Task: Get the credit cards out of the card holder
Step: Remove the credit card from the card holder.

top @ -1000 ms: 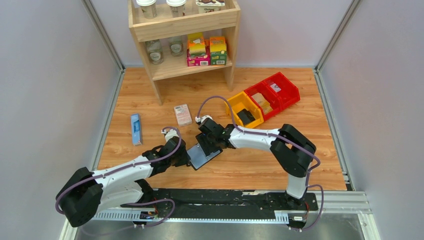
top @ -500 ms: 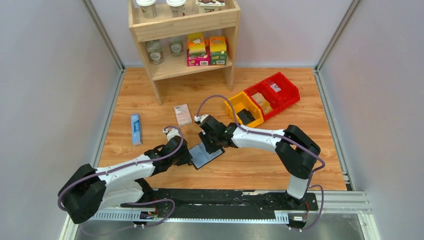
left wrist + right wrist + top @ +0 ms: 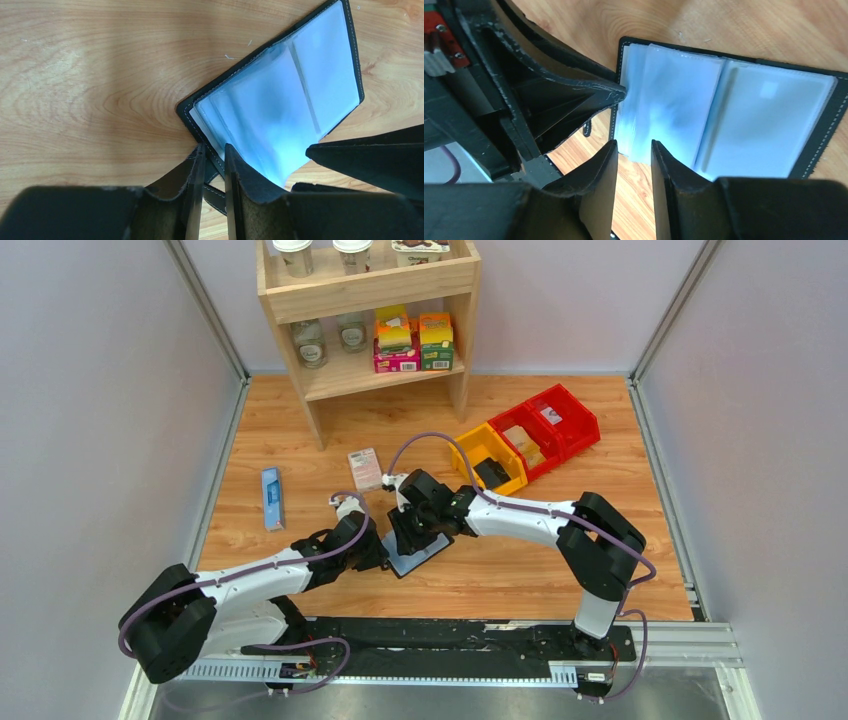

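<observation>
The black card holder (image 3: 424,554) lies open on the wooden table, its grey-blue clear pockets facing up (image 3: 280,100) (image 3: 734,115). No dark credit card shows in the pockets. My left gripper (image 3: 378,558) (image 3: 214,150) is slightly open over the holder's snap tab at its near-left corner. My right gripper (image 3: 405,536) (image 3: 634,145) sits over the left pocket pages, its fingers a little apart, with bare wood between them and nothing held. A flat black thing (image 3: 490,473), possibly a card, lies in the yellow bin.
A pink-and-white box (image 3: 365,468) and a narrow blue box (image 3: 271,497) lie to the far left. A yellow bin (image 3: 468,456) and two red bins (image 3: 578,410) stand at the back right. A wooden shelf (image 3: 290,302) with jars and cartons stands at the back.
My right gripper has moved a little left and nearer, over the open card holder, covering more of it. My left gripper stays on the holder's corner, shifted slightly right.
</observation>
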`<act>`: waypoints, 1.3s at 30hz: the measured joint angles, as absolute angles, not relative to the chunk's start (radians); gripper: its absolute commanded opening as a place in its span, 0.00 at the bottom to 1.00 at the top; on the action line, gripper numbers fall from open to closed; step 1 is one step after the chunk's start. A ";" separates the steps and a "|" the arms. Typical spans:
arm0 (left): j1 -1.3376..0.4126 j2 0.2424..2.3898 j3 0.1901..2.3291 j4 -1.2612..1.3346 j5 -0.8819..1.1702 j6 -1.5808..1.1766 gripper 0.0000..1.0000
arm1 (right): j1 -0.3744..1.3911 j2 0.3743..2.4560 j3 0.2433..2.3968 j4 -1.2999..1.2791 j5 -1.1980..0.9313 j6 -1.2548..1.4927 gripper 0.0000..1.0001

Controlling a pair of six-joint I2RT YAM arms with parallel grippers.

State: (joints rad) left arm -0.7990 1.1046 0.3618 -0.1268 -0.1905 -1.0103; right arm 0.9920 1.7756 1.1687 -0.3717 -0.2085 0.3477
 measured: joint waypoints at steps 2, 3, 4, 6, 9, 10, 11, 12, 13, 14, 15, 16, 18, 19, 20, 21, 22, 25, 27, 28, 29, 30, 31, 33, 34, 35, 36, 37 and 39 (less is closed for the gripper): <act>-0.799 1.104 0.362 -0.127 -0.191 -1.013 0.29 | 0.992 1.776 1.169 -0.371 -0.225 0.348 0.38; -0.799 1.103 0.361 -0.127 -0.191 -1.014 0.29 | 0.992 1.776 1.169 -0.371 -0.234 0.348 0.40; -0.799 1.101 0.361 -0.128 -0.191 -1.015 0.29 | 0.992 1.776 1.169 -0.370 -0.240 0.347 0.44; -0.800 1.094 0.357 -0.130 -0.191 -1.017 0.29 | 0.993 1.776 1.169 -0.369 -0.234 0.343 0.55; -0.803 1.073 0.349 -0.142 -0.192 -1.019 0.29 | 0.994 1.772 1.166 -0.372 -0.158 0.341 0.61; -0.804 1.066 0.345 -0.147 -0.193 -1.020 0.29 | 0.994 1.767 1.164 -0.379 -0.116 0.340 0.62; -0.804 1.060 0.343 -0.150 -0.192 -1.021 0.29 | 0.993 1.763 1.162 -0.385 -0.073 0.339 0.63; -0.804 1.056 0.341 -0.153 -0.193 -1.022 0.29 | 0.991 1.759 1.161 -0.393 -0.031 0.339 0.63; -0.804 1.052 0.339 -0.155 -0.193 -1.024 0.29 | 0.987 1.756 1.161 -0.400 0.006 0.338 0.63; -0.804 1.048 0.339 -0.159 -0.193 -1.024 0.29 | 0.984 1.756 1.161 -0.405 0.034 0.337 0.63; -0.804 1.045 0.338 -0.163 -0.193 -1.025 0.29 | 0.978 1.756 1.161 -0.410 0.060 0.335 0.63; -0.804 1.043 0.338 -0.166 -0.193 -1.025 0.30 | 0.972 1.757 1.161 -0.418 0.081 0.334 0.63; -0.804 1.034 0.338 -0.175 -0.193 -1.027 0.32 | 0.964 1.762 1.161 -0.424 0.109 0.329 0.63; -0.804 1.029 0.338 -0.180 -0.193 -1.027 0.34 | 0.960 1.767 1.162 -0.424 0.116 0.327 0.63; -0.804 1.021 0.338 -0.187 -0.193 -1.028 0.35 | 0.958 1.775 1.163 -0.426 0.121 0.326 0.63; -0.804 1.008 0.338 -0.196 -0.194 -1.029 0.36 | 0.958 1.785 1.163 -0.426 0.123 0.324 0.65; -0.804 0.992 0.338 -0.205 -0.194 -1.030 0.37 | 0.958 1.798 1.164 -0.428 0.122 0.324 0.66; -0.804 0.945 0.339 -0.223 -0.198 -1.033 0.40 | 0.959 1.826 1.164 -0.433 0.117 0.320 0.70; -0.804 0.922 0.340 -0.229 -0.200 -1.033 0.41 | 0.959 1.832 1.164 -0.435 0.113 0.316 0.71; -0.804 0.917 0.346 -0.237 -0.200 -1.032 0.41 | 0.959 1.832 1.164 -0.435 0.111 0.316 0.71; -0.804 0.917 0.353 -0.242 -0.200 -1.032 0.41 | 0.959 1.832 1.164 -0.434 0.110 0.315 0.72; -0.804 0.920 0.364 -0.246 -0.200 -1.031 0.42 | 0.959 1.832 1.164 -0.435 0.106 0.314 0.72; -0.804 0.926 0.377 -0.249 -0.200 -1.030 0.42 | 0.959 1.832 1.164 -0.437 0.104 0.313 0.71; -0.804 0.947 0.406 -0.247 -0.200 -1.026 0.41 | 0.959 1.832 1.164 -0.437 0.099 0.312 0.69; -0.804 0.960 0.416 -0.242 -0.200 -1.024 0.42 | 0.959 1.832 1.164 -0.437 0.096 0.311 0.67; -0.804 0.977 0.427 -0.238 -0.201 -1.022 0.41 | 0.959 1.832 1.164 -0.437 0.094 0.310 0.66; -0.804 0.999 0.434 -0.231 -0.200 -1.020 0.40 | 0.959 1.832 1.164 -0.437 0.091 0.309 0.64; -0.804 1.024 0.437 -0.222 -0.200 -1.019 0.40 | 0.959 1.832 1.164 -0.438 0.088 0.309 0.62; -0.804 1.067 0.437 -0.217 -0.199 -1.016 0.37 | 0.959 1.832 1.164 -0.438 0.080 0.308 0.58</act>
State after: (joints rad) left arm -0.8043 1.0672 0.4370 -0.2173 -0.1989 -1.0161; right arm 0.9588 1.8317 1.1641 -0.4381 0.0795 0.3080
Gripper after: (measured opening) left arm 0.400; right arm 0.631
